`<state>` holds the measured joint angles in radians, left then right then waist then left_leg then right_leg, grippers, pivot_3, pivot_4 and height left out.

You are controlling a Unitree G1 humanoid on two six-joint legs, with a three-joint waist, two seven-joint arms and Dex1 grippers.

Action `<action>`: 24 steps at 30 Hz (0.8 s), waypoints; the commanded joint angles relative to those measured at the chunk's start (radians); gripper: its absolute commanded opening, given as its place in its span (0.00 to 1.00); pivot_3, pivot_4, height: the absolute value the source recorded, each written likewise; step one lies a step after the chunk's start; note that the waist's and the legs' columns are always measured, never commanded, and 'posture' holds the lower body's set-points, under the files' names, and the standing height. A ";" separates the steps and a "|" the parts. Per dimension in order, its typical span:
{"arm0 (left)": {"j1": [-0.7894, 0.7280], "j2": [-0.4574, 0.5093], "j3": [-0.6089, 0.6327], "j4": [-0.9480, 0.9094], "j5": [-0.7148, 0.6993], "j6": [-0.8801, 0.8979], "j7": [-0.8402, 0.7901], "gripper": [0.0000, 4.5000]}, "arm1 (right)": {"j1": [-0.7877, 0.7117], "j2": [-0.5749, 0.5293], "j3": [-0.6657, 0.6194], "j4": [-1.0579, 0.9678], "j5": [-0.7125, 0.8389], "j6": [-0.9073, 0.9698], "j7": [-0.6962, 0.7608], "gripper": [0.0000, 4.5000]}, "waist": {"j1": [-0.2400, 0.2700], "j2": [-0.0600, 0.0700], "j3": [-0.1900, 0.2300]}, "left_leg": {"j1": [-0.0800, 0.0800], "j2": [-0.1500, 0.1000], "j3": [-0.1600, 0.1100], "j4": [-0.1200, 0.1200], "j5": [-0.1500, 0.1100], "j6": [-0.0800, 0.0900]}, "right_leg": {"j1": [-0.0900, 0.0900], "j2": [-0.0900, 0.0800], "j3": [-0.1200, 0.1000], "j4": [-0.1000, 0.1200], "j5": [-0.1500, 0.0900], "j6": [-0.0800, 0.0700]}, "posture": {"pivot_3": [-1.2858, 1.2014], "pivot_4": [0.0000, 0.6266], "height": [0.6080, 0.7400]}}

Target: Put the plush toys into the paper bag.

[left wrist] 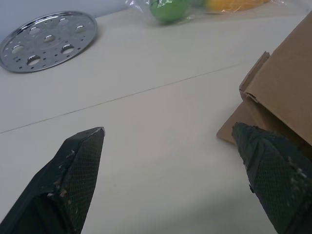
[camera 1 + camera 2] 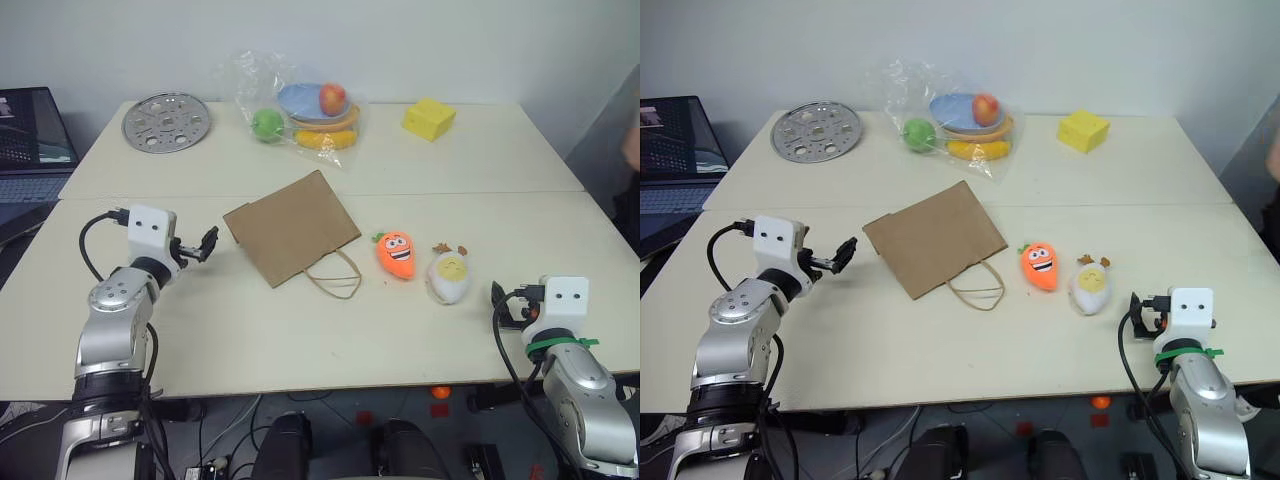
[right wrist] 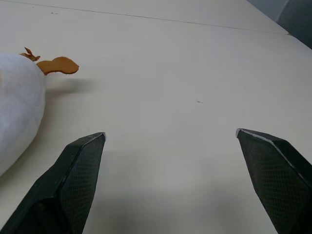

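Paper bag is being seen lying flat on the counter, near the middle, with its twisted loop handle pointing toward the robot. Carrot plush is being shown lying just beside the bag on its right, apart from it, not inside. Egg plush is being shown just right of the carrot, close but not clearly touching; its white side and an orange tuft are being caught in the right wrist view.

Left end effector is being held spread wide, nothing pinched, just left of the bag's corner and apart from it; in the left wrist view both fingers are being seen with bare counter between them and the bag edge beside one tip. Right end effector is being held spread wide as well, empty, over bare counter near the egg plush, not touching it.

At the far side a perforated metal disc, a clear bag of fruit and a yellow block are being seen. A laptop is being seen at the left edge.
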<state>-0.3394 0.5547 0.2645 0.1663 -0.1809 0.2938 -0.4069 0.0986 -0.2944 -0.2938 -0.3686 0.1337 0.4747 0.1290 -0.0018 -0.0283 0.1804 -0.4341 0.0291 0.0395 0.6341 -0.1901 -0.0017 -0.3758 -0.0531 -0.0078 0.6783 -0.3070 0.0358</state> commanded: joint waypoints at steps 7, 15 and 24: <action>0.000 0.023 0.015 -0.053 -0.009 -0.013 -0.018 1.00 | -0.009 -0.021 -0.024 -0.015 -0.002 -0.021 0.001 1.00 | 0.000 0.000 0.000 | 0.000 0.000 0.000 0.000 0.000 0.000 | 0.000 0.000 0.000 0.000 0.000 0.000 | 0.52 0.24 1.00; -0.015 0.097 0.010 -0.121 -0.119 0.008 -0.226 1.00 | -0.033 -0.113 -0.091 -0.053 0.080 0.019 0.093 1.00 | 0.000 0.000 0.000 | 0.000 0.000 0.000 0.000 0.000 0.000 | 0.000 0.000 0.000 0.000 0.000 0.000 | 0.52 0.24 1.00; -0.074 0.276 -0.138 -0.217 -0.225 0.057 -0.642 1.00 | -0.025 -0.435 -0.215 -0.249 0.586 0.300 0.520 1.00 | 0.001 0.000 0.000 | 0.000 0.000 -0.001 -0.001 0.000 0.000 | 0.001 0.000 0.000 -0.002 -0.002 -0.004 | 0.52 0.24 1.00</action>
<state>-0.3977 0.8121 0.1304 -0.0315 -0.3906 0.3446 -1.0133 0.0665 -0.7135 -0.4677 -0.5746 0.6437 0.7372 0.5971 -0.0011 -0.0279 0.1807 -0.4337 0.0296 0.0381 0.6324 -0.1901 -0.0017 -0.3740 -0.0532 -0.0084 0.6763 -0.3093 0.0318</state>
